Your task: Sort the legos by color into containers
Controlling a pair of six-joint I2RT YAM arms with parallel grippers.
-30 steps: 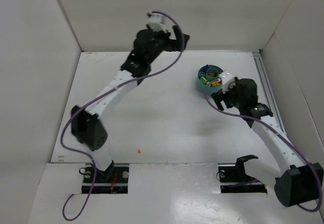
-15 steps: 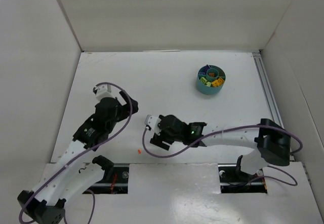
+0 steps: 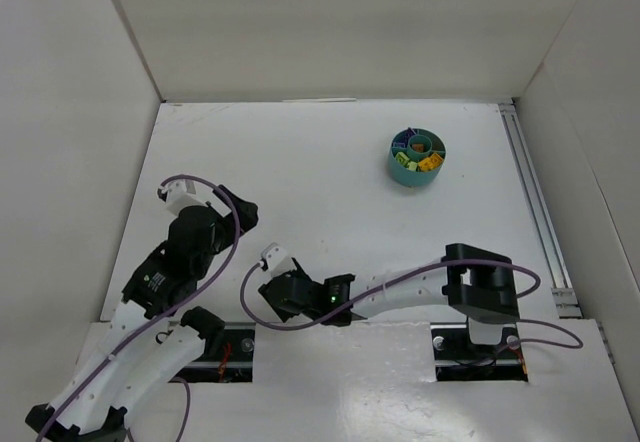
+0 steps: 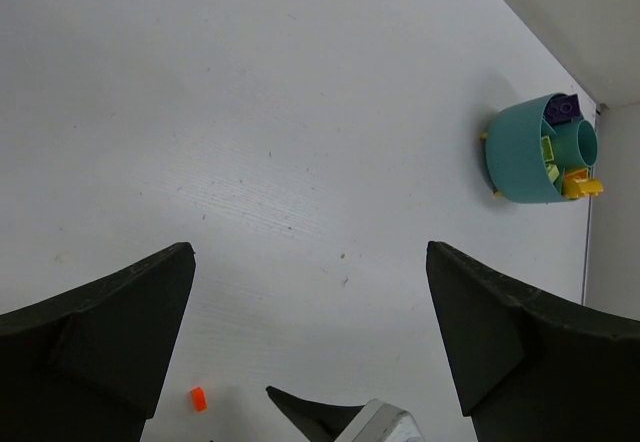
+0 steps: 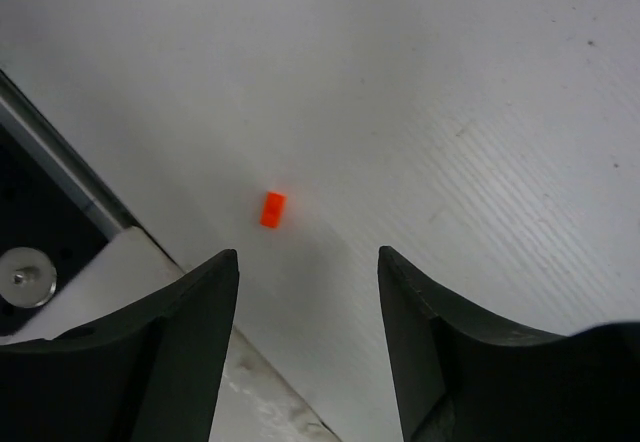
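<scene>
The tiny orange studded plastic brick (image 5: pixel 272 209) lies loose on the white table (image 3: pixel 330 192), close to the near edge at about 7 o'clock. It is well apart from the small round teal plastic dish (image 4: pixel 515 152) at 1 o'clock, whose compartments hold the other coloured bricks (image 4: pixel 580 184). A second ago the right claw (image 5: pixel 307 257) was beside that dish. It has now swung across and hangs over the stray brick, partly open and empty. The left claw (image 4: pixel 308 252), wide open and empty, has drawn back from the far wall to 8 o'clock. No other loose brick shows, so this looks like the last pickup starting.
</scene>
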